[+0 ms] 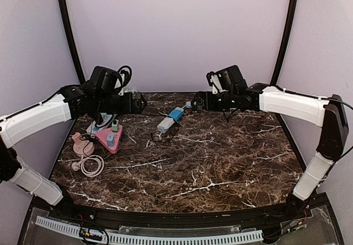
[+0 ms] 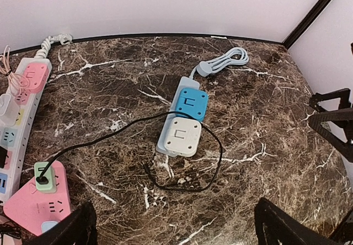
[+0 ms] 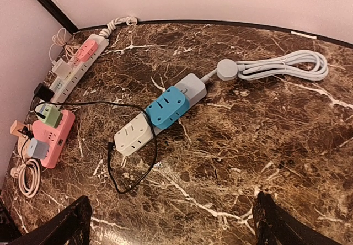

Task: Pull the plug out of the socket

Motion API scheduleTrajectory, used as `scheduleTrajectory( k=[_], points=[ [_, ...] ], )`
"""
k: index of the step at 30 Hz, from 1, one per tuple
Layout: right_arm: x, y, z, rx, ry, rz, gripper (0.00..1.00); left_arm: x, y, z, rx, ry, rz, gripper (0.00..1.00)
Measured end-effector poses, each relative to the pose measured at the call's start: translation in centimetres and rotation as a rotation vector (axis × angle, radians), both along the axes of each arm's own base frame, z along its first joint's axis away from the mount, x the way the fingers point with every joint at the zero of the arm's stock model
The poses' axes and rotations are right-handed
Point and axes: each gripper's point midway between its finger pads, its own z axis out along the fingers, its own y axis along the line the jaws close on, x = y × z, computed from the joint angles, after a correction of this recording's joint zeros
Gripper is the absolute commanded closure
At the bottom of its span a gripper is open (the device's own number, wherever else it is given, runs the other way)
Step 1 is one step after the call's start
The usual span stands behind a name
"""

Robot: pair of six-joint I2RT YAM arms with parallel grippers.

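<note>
A grey power strip lies at the back middle of the marble table, with a blue plug block and a white plug block seated in it. To the left sits a pink triangular socket with a green plug in it. That plug's thin black cable loops over the white block. My left gripper and right gripper hover above the table on either side of the strip. Both are open and hold nothing.
A long white multi-socket strip runs along the left wall. The grey strip's pale blue cord lies coiled at the back. A pink coiled cord rests near the left edge. Walls close in the back and both sides.
</note>
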Motion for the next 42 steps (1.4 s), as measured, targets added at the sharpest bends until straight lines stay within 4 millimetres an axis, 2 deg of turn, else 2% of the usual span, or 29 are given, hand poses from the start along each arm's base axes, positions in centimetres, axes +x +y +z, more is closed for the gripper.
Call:
scheduleTrajectory(
  k=[4,8,14,16,21,30,36,42],
  points=[
    [1.5,2.8,-1.6,0.024,0.057,0.053,0.01,-0.1,0.1,-0.1,-0.009,0.012,0.011,0.01],
    [2.9,5.2,-4.1,0.045,0.126,0.081,0.03,-0.3,0.3,-0.6,-0.009,0.035,0.023,0.01],
    [4.7,7.0,-7.2,0.092,0.219,0.086,0.11,-1.0,0.8,-2.3,0.008,0.089,0.038,0.01],
    [5.0,7.5,-8.3,0.112,0.25,0.092,0.17,-1.2,1.0,-2.9,0.018,0.108,0.043,0.01],
    [4.6,8.7,-10.3,0.179,0.333,0.123,0.28,-2.1,1.7,-3.5,0.023,0.133,0.053,0.01],
    [2.8,11.2,-11.9,0.267,0.415,0.18,0.43,-2.5,1.9,-3.5,0.001,0.143,0.061,0.01],
    [2.1,11.4,-13.5,0.256,0.455,0.167,0.53,-2.6,1.7,-3.5,-0.014,0.152,0.056,0.01],
    [2.0,11.1,-14.4,0.248,0.471,0.146,0.79,-2.7,1.6,-3.5,-0.018,0.155,0.054,0.01]
  ],
)
